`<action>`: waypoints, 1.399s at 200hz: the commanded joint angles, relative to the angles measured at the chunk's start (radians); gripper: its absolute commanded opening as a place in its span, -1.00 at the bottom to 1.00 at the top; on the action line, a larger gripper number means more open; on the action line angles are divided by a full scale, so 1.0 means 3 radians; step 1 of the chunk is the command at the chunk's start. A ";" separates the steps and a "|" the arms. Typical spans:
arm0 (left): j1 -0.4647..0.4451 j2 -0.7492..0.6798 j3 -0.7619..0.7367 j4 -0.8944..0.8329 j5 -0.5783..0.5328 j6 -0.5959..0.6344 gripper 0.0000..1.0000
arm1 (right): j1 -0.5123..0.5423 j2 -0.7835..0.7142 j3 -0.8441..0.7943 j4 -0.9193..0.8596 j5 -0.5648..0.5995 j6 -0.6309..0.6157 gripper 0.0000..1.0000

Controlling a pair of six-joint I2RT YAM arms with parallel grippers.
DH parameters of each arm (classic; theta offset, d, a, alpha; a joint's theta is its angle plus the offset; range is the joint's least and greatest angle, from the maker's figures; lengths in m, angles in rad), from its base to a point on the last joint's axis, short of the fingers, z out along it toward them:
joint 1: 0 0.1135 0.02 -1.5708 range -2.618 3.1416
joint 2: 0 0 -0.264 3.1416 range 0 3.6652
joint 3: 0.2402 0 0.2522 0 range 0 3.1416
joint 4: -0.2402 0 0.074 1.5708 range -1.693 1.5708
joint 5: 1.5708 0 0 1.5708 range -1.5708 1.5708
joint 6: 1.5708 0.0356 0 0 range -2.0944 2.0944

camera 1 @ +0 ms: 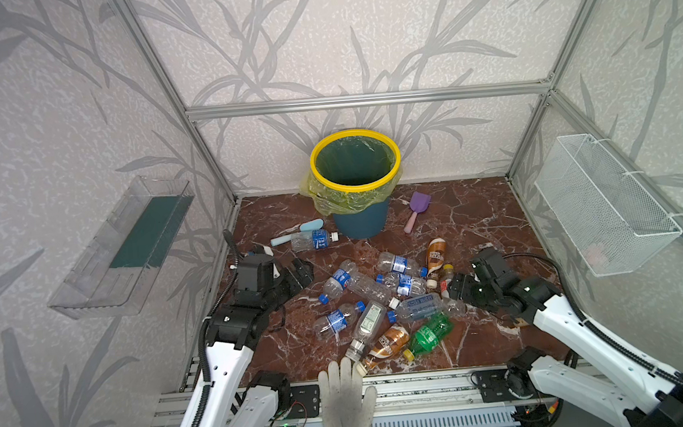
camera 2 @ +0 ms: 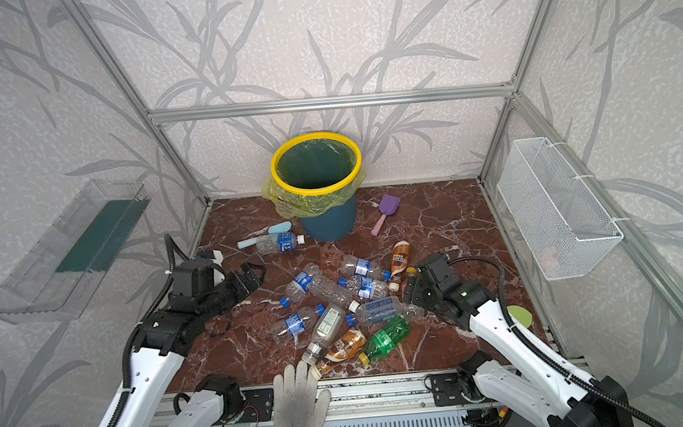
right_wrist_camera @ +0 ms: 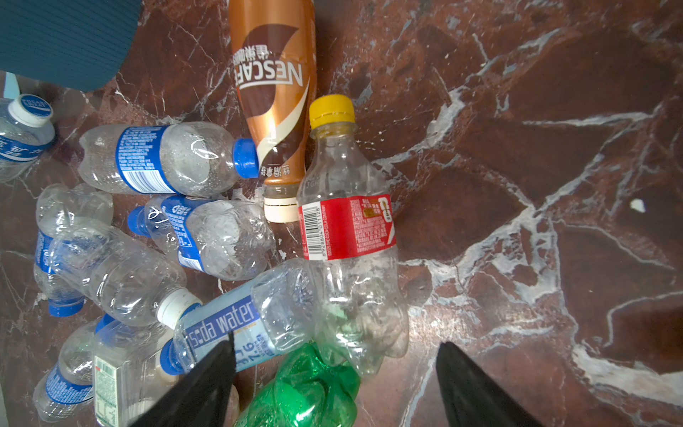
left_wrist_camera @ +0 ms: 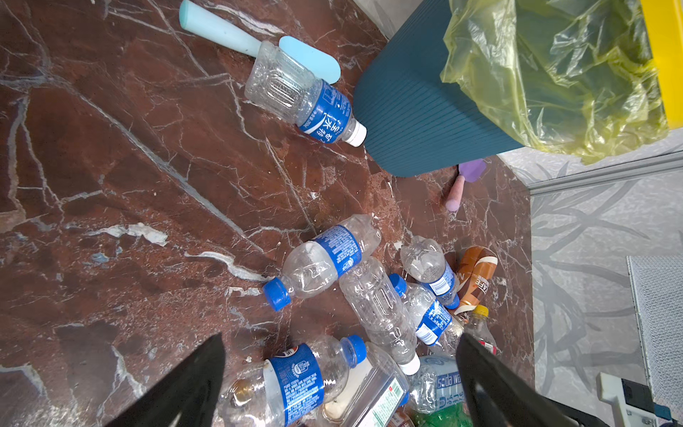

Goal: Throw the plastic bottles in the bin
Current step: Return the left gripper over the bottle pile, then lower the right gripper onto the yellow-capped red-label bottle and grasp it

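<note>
Where the pile [camera 1: 380, 299] ends on the right, red-label bottle [right_wrist_camera: 347, 229]: lying flat, cap far, base just ahead of your right hand [right_wrist_camera: 336, 342].
Right hand: jaws apart across its width, holding nothing.
Left hand [left_wrist_camera: 340, 336]: spread wide, farther off.
Bin [camera 1: 352, 132]: far centre.
Desk [camera 1: 478, 220]: marbled, bare rightward.

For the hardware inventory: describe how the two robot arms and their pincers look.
The left arm and right arm have white shell links, black joints and black wrist housings; a black ribbed cable hose runs along each. The left pincer and right pincer are black, with tapered, pointed fingers.
</note>
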 commanded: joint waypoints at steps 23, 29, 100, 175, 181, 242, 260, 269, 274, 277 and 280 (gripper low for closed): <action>0.0012 -0.0042 -0.0130 0.0025 0.0048 -0.0075 0.93 | -0.0077 0.0247 0.0096 0.0084 -0.0169 -0.0393 0.65; 0.0012 -0.0047 -0.0142 0.0030 0.0051 -0.0080 0.93 | -0.0074 0.0265 0.0107 0.0069 -0.0134 -0.0423 0.65; 0.0012 -0.0063 -0.0234 0.0046 0.0052 -0.0126 0.93 | -0.0126 0.0307 0.0126 0.0177 -0.0124 -0.0818 0.76; 0.0009 -0.0052 -0.0239 0.0029 0.0062 -0.0141 0.92 | -0.0422 0.0676 0.0178 0.0341 -0.0446 -0.0886 0.54; 0.0013 -0.0051 -0.0240 0.0034 0.0064 -0.0142 0.93 | -0.0446 0.0730 0.0188 0.0359 -0.0476 -0.0907 0.51; 0.0008 -0.0018 -0.0219 0.0043 0.0055 -0.0142 0.92 | -0.0499 0.1106 0.0285 0.0409 -0.0476 -0.0959 0.46; 0.0012 -0.0003 -0.0215 0.0051 0.0062 -0.0142 0.92 | -0.0504 0.1218 0.0326 0.0376 -0.0490 -0.0989 0.44; 0.0009 0.0004 -0.0216 0.0057 0.0064 -0.0147 0.92 | -0.0505 0.1273 0.0344 0.0350 -0.0510 -0.1010 0.45; 0.0008 0.0012 -0.0216 0.0061 0.0069 -0.0147 0.93 | -0.0506 0.1306 0.0352 0.0335 -0.0517 -0.1020 0.43; 0.0009 0.0015 -0.0211 0.0065 0.0069 -0.0147 0.92 | -0.0507 0.1326 0.0355 0.0334 -0.0517 -0.1021 0.42; 0.0009 0.0021 -0.0209 0.0063 0.0069 -0.0145 0.92 | -0.0509 0.1344 0.0357 0.0331 -0.0521 -0.1026 0.42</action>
